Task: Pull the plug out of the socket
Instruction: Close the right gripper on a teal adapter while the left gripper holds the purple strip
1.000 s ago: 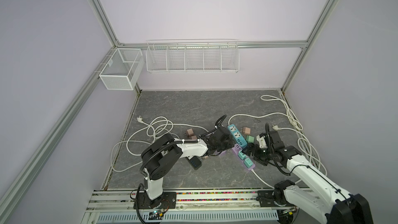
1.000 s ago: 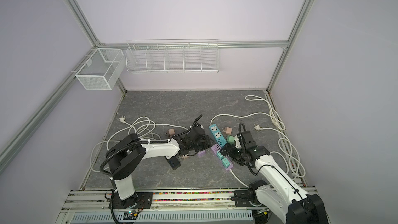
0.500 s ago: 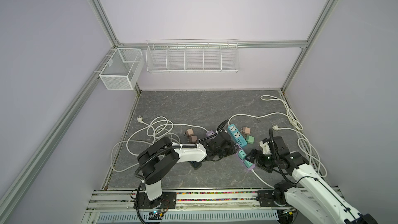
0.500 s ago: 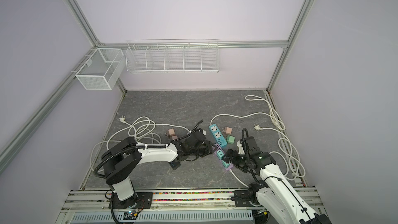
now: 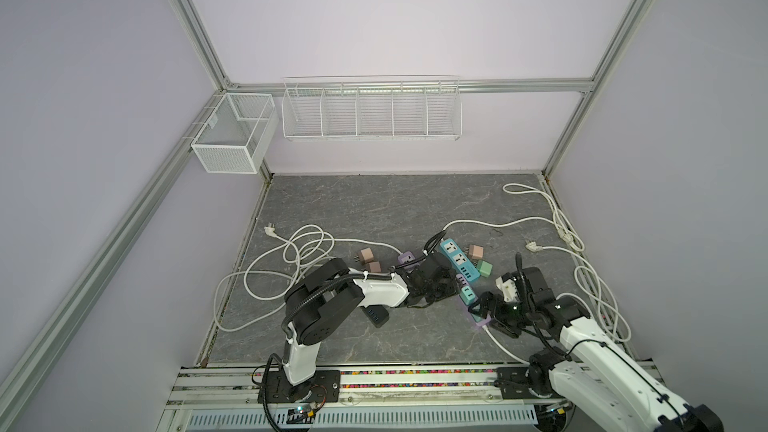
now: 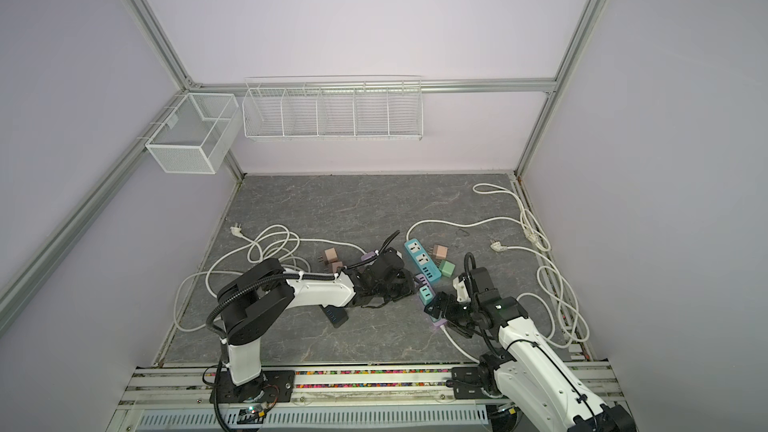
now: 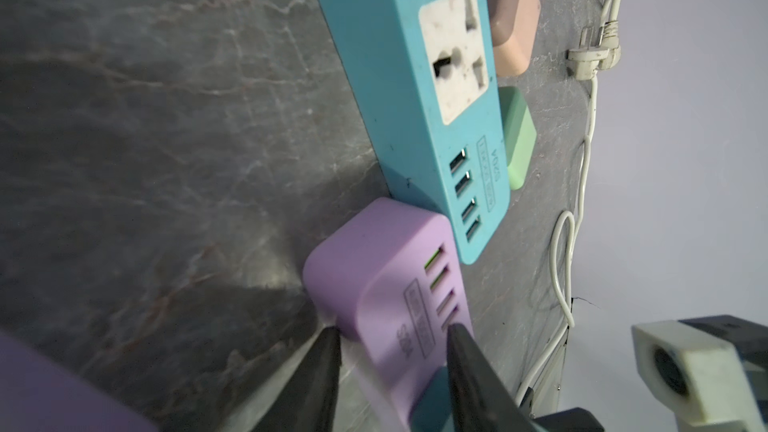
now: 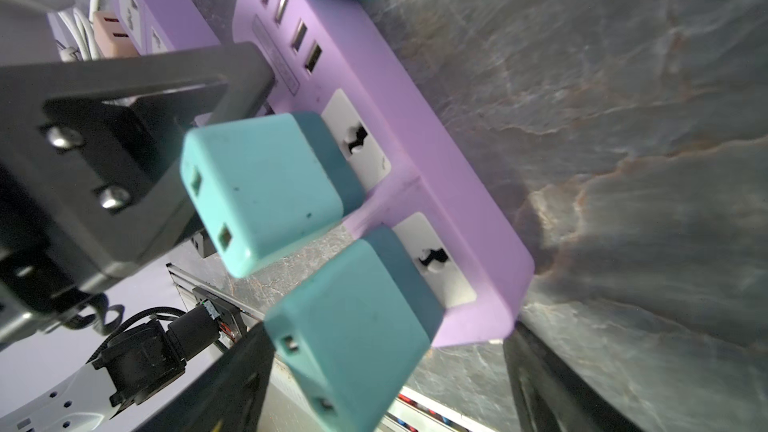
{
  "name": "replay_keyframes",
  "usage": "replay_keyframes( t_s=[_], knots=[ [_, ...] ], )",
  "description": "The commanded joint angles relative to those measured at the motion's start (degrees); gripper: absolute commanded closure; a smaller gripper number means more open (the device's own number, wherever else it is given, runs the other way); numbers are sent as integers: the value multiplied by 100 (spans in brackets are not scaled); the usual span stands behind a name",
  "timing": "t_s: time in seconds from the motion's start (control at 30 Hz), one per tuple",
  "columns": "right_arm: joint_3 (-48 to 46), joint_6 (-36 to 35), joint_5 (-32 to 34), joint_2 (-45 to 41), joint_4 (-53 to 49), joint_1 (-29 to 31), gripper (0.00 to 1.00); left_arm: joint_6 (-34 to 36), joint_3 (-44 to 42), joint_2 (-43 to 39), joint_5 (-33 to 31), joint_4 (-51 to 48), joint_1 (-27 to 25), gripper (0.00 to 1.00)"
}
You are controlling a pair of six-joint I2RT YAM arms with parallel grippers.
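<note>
The socket is a purple power strip (image 8: 399,130) lying on the grey table, with two teal plugs (image 8: 266,189) stuck in it side by side. In both top views it lies front of centre (image 5: 482,323) (image 6: 436,323). My left gripper (image 7: 392,351) (image 5: 446,286) is shut on the strip's USB end, one finger on each long side. My right gripper (image 8: 386,380) (image 5: 488,317) stands open at the strip's other end, its fingers wide on either side of the nearer teal plug (image 8: 353,338) with a gap on at least one side.
A blue power strip (image 5: 459,261) lies just behind, with a green adapter (image 5: 484,268) and pink adapters (image 5: 365,255) around it. White cables (image 5: 299,251) loop at left and right. A black charger (image 5: 376,315) lies under the left arm. Wire baskets (image 5: 370,112) hang on the back wall.
My right gripper has drawn back toward the table's front, to the near end of the purple strip. The left gripper has shifted a little to the right, still holding the strip.
</note>
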Motion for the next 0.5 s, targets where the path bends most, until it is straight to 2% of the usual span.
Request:
replay_keyframes(
  t_s=[0.0,0.13,0.3,0.37,0.47],
  knots=[
    [-115,361,-198,4,648,100,11,122,191,100,-130,-25,180,57],
    [-184,747,-235,121,1383,239,11,170,224,128,-35,123,272,57],
    [-10,733,-52,588,1700,489,11,304,342,91,-21,39,293,57],
    [69,631,-97,770,1656,515,11,307,430,92,-26,-104,328,58],
    [274,293,146,753,1037,532,11,307,437,39,-106,-176,345,58]
  ],
)
